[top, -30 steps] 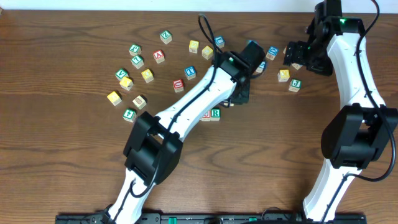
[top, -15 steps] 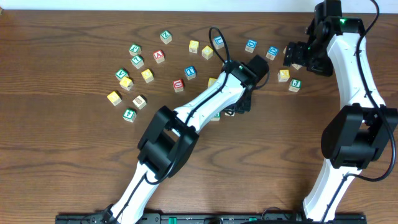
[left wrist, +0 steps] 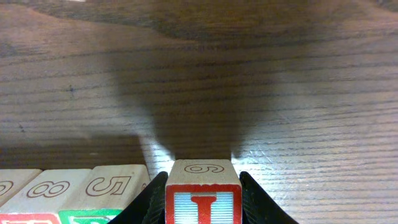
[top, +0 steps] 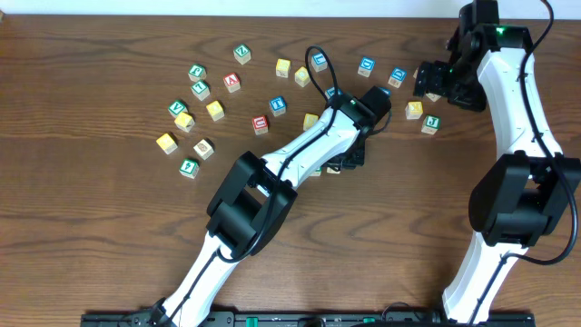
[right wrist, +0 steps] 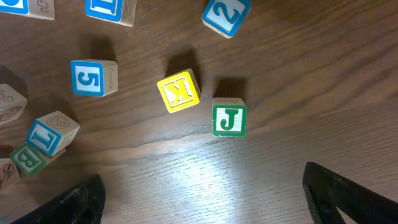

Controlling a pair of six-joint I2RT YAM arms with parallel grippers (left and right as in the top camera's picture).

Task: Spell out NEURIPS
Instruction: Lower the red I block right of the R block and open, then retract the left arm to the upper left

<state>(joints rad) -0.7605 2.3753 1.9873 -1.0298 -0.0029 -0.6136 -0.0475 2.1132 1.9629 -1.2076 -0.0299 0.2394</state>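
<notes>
At the far left of the overhead view the loose blocks (top: 214,110) lie scattered over the wooden surface (top: 91,227), their letters too small to read with confidence, so I cannot tell where the P and the S sit among them. Toward the middle, the left arm reaches across to the row of blocks (left wrist: 74,186), whose side faces show an 8 and a 5 in the left wrist view while the top faces are cut off by the frame edge. Just beside the right end of that row is the I block (left wrist: 203,183), clenched between the fingers of the left tool (left wrist: 203,208), with one finger standing between it and its neighbour; whether it rests on the surface or hangs slightly above it is not clear. Judging by the word, this is the fifth letter being set, presumably with four placed and two to come. The next move calls for settling the I level with the row, letting go without nudging the neighbours, and lifting straight away. Far right, the right tool (right wrist: 202,199) hovers with fingers spread wide and nothing in them above a yellow K block (right wrist: 179,91) and a green J block (right wrist: 229,117), neither of which the word needs
</notes>
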